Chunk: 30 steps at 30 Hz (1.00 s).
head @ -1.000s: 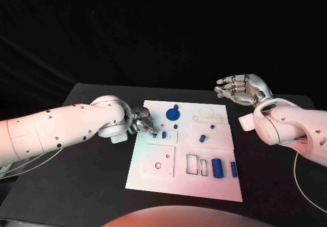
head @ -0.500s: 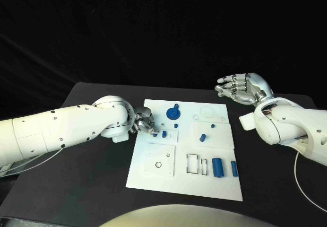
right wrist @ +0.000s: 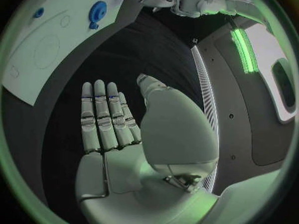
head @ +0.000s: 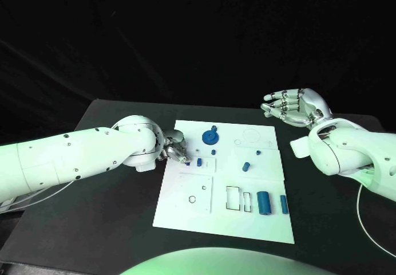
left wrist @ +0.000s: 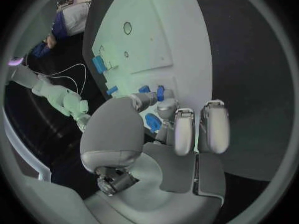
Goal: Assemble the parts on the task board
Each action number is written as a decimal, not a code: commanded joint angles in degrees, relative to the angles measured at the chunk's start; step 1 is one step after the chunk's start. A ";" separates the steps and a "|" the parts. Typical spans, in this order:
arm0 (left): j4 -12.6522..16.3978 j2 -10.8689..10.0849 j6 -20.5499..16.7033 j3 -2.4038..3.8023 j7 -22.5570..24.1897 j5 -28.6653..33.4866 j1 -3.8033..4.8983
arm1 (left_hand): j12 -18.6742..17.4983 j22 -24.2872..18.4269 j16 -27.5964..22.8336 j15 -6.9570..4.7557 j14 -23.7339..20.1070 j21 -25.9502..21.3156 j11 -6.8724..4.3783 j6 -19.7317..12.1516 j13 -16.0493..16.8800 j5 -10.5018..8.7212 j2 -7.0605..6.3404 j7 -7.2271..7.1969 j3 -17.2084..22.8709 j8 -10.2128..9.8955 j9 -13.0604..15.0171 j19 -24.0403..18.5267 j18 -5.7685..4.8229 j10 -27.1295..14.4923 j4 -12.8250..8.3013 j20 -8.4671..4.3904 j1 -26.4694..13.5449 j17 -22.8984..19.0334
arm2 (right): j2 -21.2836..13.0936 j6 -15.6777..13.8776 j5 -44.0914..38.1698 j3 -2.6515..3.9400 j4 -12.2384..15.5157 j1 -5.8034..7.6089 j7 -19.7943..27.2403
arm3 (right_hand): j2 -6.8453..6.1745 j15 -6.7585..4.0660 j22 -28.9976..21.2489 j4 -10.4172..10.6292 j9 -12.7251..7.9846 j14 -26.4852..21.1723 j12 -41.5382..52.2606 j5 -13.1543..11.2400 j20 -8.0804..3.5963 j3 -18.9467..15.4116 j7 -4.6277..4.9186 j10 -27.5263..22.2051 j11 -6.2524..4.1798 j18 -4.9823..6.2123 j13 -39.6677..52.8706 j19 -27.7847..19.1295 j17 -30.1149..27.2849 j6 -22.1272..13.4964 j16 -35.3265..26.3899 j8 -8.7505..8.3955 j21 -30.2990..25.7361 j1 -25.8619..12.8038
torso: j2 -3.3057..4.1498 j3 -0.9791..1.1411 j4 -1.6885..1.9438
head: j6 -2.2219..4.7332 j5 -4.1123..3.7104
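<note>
We see the left hand (head: 171,147) at the left edge of the task board (head: 198,217), fingertips (left wrist: 161,92) bunched down among small blue parts (head: 199,162); whether they grip one, we cannot tell. The right hand (head: 293,106) hovers off the board's far right corner, fingers apart, holding nothing.

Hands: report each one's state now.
Left hand: fingertips at small blue parts on the task board; grip cannot be told.
Right hand: open, holding nothing.

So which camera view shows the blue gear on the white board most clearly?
The head view: the blue gear lies unobstructed on the task board. The right wrist view shows it small near the rim; in the left wrist view I cannot identify it.
</note>
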 commanded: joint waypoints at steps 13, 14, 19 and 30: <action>0.13 0.25 3.10 -0.02 -0.71 -0.24 -0.07 | 0.44 1.70 -0.04 -0.50 4.40 0.43 0.02 0.74 0.40 0.33 0.52 -1.23 6.43 0.50 0.20 0.56 -0.41 0.62 -6.09 -0.02 -0.18 9.37 | -0.05 0.38 0.14 0.01 0.15 -0.06 0.69 | 0.33 0.10 -0.08 -0.07 -0.09 -0.18 0.36 -0.14 0.33 -0.17 1.10 -0.13 0.36 0.24 -0.05 -0.14 -0.06 -0.35 -0.34 -0.23 -0.20 -0.26 | 0.00 0.04 0.00 | -0.33 -0.15; 0.15 0.28 3.26 -0.02 -0.71 -0.03 -0.08 | 0.51 1.74 -0.03 -0.51 4.40 0.45 0.01 0.77 0.49 0.30 0.52 -1.24 6.51 0.58 0.23 0.58 -0.42 0.69 -6.09 -0.03 -0.31 9.37 | -0.04 0.40 0.14 0.01 0.12 -0.06 0.68 | 0.43 0.11 -0.17 -0.06 -0.10 -0.15 0.40 -0.15 0.34 -0.20 1.11 -0.13 0.37 0.25 -0.11 -0.13 -0.08 -0.35 -0.38 -0.23 -0.18 -0.34 | 0.00 0.03 -0.01 | -0.33 -0.15; 0.12 0.44 3.75 -0.02 -0.72 0.46 -0.08 | 0.53 1.68 -0.03 -0.51 4.40 0.42 0.01 0.80 0.49 0.29 0.53 -1.26 6.57 0.64 0.24 0.54 -0.41 0.72 -6.08 -0.03 -0.41 9.37 | -0.01 0.45 0.14 0.01 -0.05 -0.06 0.59 | 0.43 0.11 -0.18 -0.06 -0.10 -0.15 0.40 -0.15 0.34 -0.21 1.11 -0.14 0.37 0.25 -0.11 -0.12 -0.09 -0.35 -0.38 -0.23 -0.18 -0.34 | 0.01 0.03 0.02 | -0.31 -0.15; -0.32 0.69 4.09 -0.02 -0.76 0.70 -0.08 | 0.50 1.68 -0.03 -0.52 4.40 0.42 -0.02 0.84 0.36 0.29 0.62 -1.28 6.74 0.75 0.28 0.54 -0.41 0.70 -6.10 -0.04 -0.55 9.38 | 0.06 0.51 0.15 0.01 -0.17 -0.06 0.59 | 0.43 0.11 -0.18 -0.06 -0.10 -0.15 0.40 -0.15 0.34 -0.21 1.11 -0.14 0.37 0.25 -0.11 -0.12 -0.09 -0.35 -0.38 -0.23 -0.18 -0.34 | -0.02 0.05 -0.01 | -0.42 -0.20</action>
